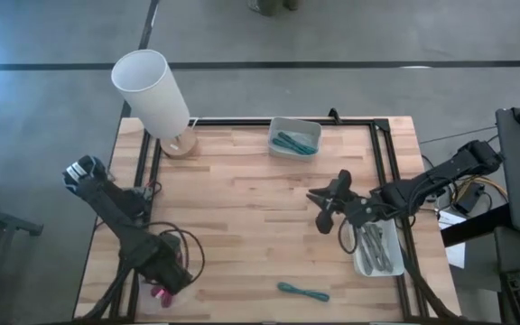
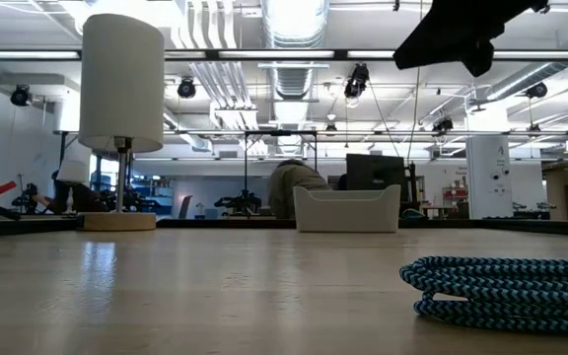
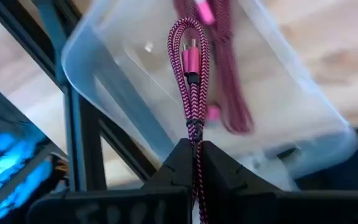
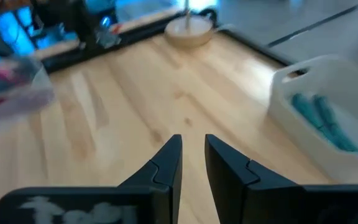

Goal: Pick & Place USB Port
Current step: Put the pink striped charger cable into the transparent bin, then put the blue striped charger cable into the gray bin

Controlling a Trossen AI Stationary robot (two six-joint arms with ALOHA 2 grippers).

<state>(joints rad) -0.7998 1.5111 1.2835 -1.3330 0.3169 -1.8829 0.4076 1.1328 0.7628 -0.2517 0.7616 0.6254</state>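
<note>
My left gripper (image 1: 168, 271) (image 3: 193, 146) hovers over a clear bin (image 3: 117, 68) at the table's near left corner and is shut on a pink braided USB cable (image 3: 188, 56). More pink cables (image 3: 225, 93) lie in that bin. My right gripper (image 1: 323, 208) (image 4: 192, 152) is nearly shut and empty, raised over the table's right middle. A coiled teal cable (image 1: 302, 291) (image 2: 511, 286) lies flat on the wood near the near edge. My left gripper pinches the folded pink cable bundle between its two fingers at a point just past its tie (image 3: 195, 127). The fingers come from above, pointing down, and lie along the bundle. The looped end with its plugs (image 3: 188, 59) hangs below the fingertips over the bin, lifted clear.
A white lamp (image 1: 152, 90) stands at the far left corner. A bin of teal cables (image 1: 294, 138) sits at the far edge and a bin of grey cables (image 1: 377, 248) at the right edge. Bare wood (image 1: 242, 217) lies between the arms.
</note>
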